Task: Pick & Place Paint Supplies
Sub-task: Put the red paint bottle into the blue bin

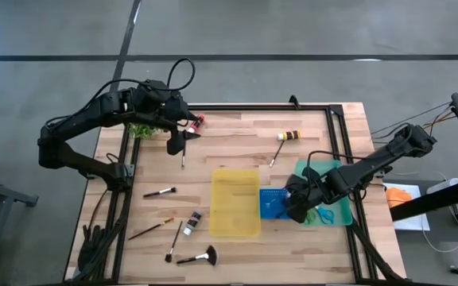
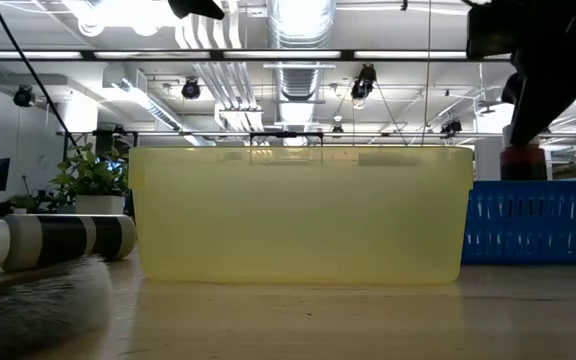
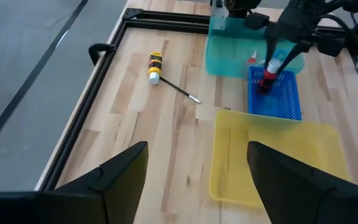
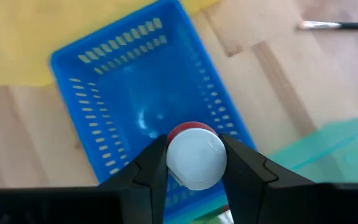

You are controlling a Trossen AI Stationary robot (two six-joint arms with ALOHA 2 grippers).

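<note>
The wooden table [image 1: 237, 143] carries 3 trays side by side toward its right half: 1 yellow tray [image 1: 234, 201], the largest, 1 green tray [image 1: 328, 191] nearest the right edge, and 1 small blue basket [image 1: 272, 204] between them. 6 brushes lie loose: 1 black fan brush [image 1: 199, 257] at the front edge, 3 thin brushes [image 1: 159, 192] in the front-left quarter, 1 thin brush just under the left gripper and 1 thin brush [image 1: 275, 153] near the back edge beside 1 yellow-and-black paint bottle [image 1: 291, 135]. 1 dark bottle [image 1: 192, 222] lies just left of the yellow tray. The right gripper [image 4: 194, 163] reaches in from the right edge, bent down over the blue basket, jaws pinched on 1 red paint bottle [image 4: 196, 155] with a white cap. The left gripper [image 3: 197, 177] hovers at the back-left corner, fingers spread wide, holding nothing
</note>
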